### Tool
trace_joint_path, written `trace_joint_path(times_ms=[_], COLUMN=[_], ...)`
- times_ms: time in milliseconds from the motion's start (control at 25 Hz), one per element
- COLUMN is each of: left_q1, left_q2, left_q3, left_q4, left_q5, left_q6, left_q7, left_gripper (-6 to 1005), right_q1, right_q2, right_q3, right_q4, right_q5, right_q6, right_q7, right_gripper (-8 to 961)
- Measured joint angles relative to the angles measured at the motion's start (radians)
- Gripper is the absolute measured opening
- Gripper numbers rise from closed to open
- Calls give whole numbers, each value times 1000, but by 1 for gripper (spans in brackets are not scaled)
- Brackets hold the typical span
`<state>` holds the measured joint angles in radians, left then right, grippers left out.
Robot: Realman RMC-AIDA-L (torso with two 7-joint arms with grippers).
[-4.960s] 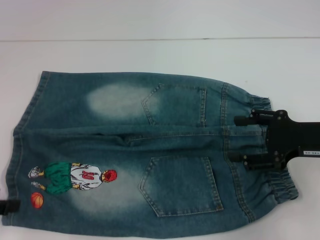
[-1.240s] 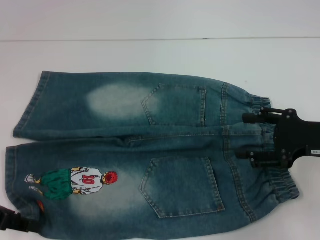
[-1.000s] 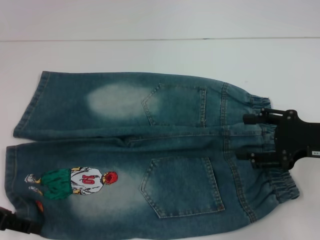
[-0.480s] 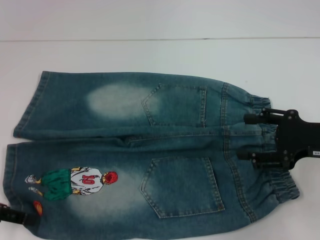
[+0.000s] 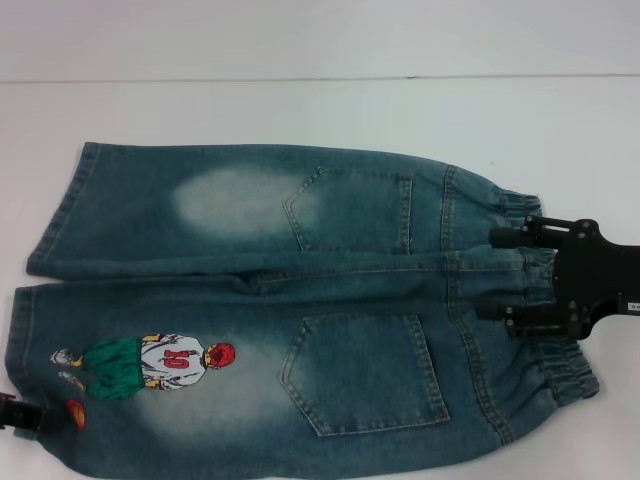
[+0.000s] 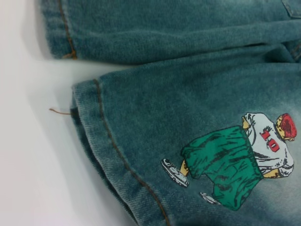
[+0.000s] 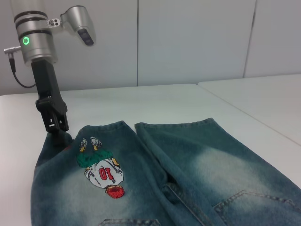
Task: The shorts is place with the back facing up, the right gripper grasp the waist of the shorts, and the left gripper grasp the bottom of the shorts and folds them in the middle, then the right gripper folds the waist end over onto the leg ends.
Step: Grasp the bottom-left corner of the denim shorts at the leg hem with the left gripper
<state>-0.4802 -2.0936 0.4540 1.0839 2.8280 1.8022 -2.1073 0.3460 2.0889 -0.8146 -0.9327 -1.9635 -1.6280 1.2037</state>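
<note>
Both grippers are at the shorts (image 5: 290, 300), which lie flat with the back pockets up on the white desk (image 5: 300, 110), legs toward its left edge and the waist (image 5: 540, 300) toward the right. The right gripper (image 5: 497, 275) rests over the ruffled waist with its fingers spread apart. The left gripper (image 7: 57, 136) stands at the hem of the printed leg (image 6: 108, 141) near the desk's front-left corner; whether its fingers pinch the denim, I cannot tell.
</note>
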Motion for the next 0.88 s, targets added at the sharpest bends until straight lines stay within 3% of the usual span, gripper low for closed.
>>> trace_joint_path(times_ms=[560, 760, 880], left_q1=[6, 4, 0], left_q2=[-3, -7, -6], left_q3=[28, 61, 66], left_q4=[-5, -9, -11], left_q5=[4, 2, -2], left_q6=[-4, -5, -8], left_q7=[-4, -1, 1], left_gripper=[89, 32, 32], right_q1=[-4, -20, -4], right_q2=[-2, -4, -13], right_q3=[22, 55, 79], right_q4=[-12, -181, -272], right_q5=[-14, -158, -279], right_q6=[-3, -23, -102], right_q7=[46, 263, 372], right_gripper=[857, 857, 857])
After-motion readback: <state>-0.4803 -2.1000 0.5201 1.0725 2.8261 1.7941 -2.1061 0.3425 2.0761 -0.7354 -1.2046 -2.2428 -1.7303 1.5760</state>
